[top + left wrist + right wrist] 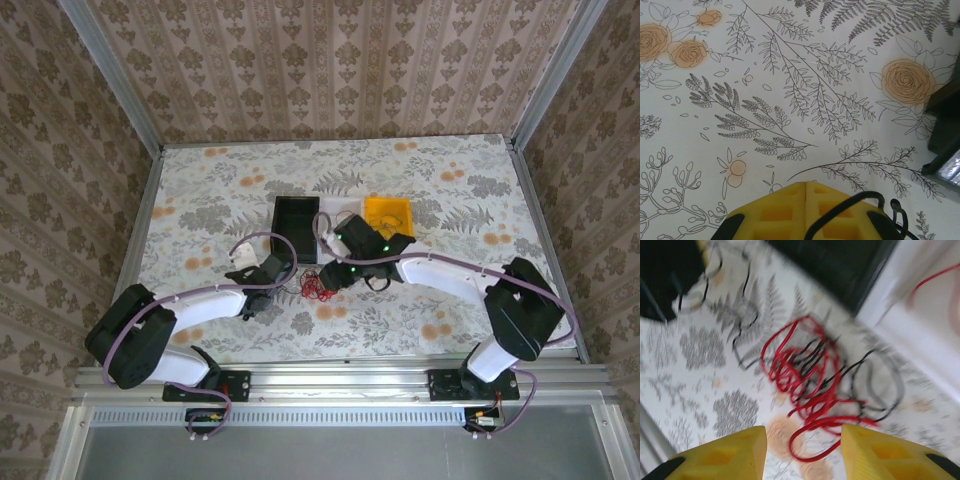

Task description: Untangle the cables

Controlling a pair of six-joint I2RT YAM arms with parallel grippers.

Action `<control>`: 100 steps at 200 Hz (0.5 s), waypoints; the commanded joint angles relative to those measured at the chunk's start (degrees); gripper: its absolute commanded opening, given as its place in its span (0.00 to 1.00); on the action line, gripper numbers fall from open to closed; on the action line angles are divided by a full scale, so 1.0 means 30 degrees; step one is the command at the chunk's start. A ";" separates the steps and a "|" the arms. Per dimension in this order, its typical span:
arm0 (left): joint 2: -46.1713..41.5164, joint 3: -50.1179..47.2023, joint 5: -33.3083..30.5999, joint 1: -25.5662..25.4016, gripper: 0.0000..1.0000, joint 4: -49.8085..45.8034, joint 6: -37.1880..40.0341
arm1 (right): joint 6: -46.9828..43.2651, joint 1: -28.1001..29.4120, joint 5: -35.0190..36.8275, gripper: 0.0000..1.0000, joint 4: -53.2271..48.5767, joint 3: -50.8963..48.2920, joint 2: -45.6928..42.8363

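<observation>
The cables [320, 285] lie as a small red and black tangle on the flowered table, between the two grippers. In the right wrist view the red loops [805, 375] sit just ahead of my right gripper [802, 432], which is open, with one red loop reaching between its yellow fingers [740, 450]. Thin black wire [880, 380] weaves through the red and runs off to the upper left. My left gripper [806, 184] is shut, tips pressed together, with a black wire [850, 205] coming up from between its pads and across its right finger. In the top view it [262, 290] is left of the tangle.
A black bin [297, 228], a white bin [345, 208] and a yellow bin [388, 215] stand in a row just behind the tangle. A red wire [935, 277] lies in the white bin [920, 330]. The black bin's corner [945, 130] stands to the right of the left gripper.
</observation>
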 commanded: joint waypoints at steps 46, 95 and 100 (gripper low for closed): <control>-0.0529 0.0317 0.1792 0.0051 0.00 0.1953 0.4939 | -0.0699 0.0403 0.0268 0.38 -0.0003 -0.0484 0.2018; -0.2508 -0.0685 0.9543 0.0385 0.03 0.5013 1.1552 | -0.0653 0.0337 0.0075 0.06 0.0805 -0.1197 0.1894; -0.2736 -0.0905 1.0646 0.0415 0.07 0.5648 1.2183 | -0.0640 0.0271 -0.0064 0.05 0.0904 -0.1324 0.1719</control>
